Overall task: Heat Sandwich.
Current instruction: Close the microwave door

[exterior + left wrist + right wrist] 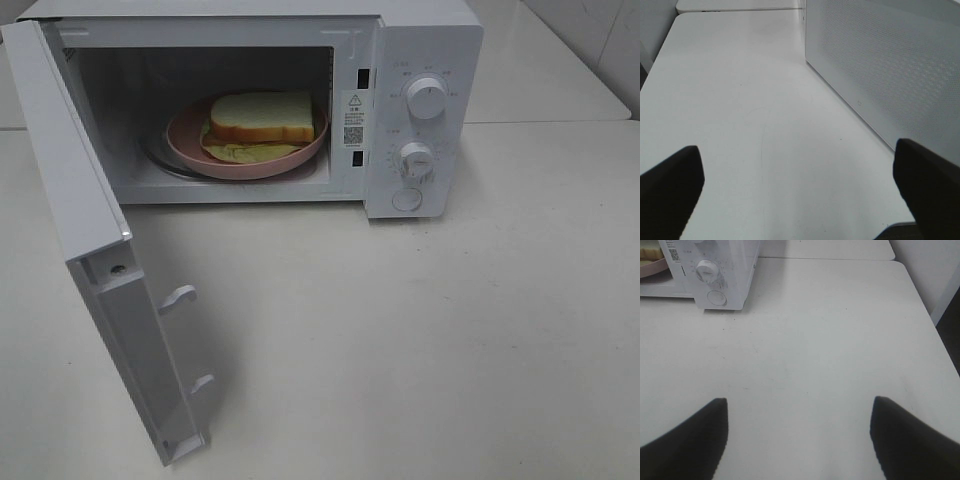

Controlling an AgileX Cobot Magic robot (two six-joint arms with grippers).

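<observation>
A white table fills most of the exterior high frame, its bare surface spreading over the whole lower right. On it, across the upper part of the frame, stands a white microwave. The microwave's door is swung wide open and runs down the left side of the frame to the lower left, inner face showing, with two latch hooks sticking out of its edge.

Inside the cavity, in the upper centre-left of the frame, a round pink plate rests on the floor of the oven. The sandwich lies on that plate: a slice of white bread over a pale yellow-green layer that shows along the near edge.

On the control panel at the upper right are an upper knob, a lower knob beneath it and a round button lowest.

Neither arm shows in the exterior view. The left gripper hangs over bare table beside a white dotted panel of the microwave, jaws spread wide and empty. The right gripper is likewise wide apart over bare table, grasping nothing, well clear of the control panel.
</observation>
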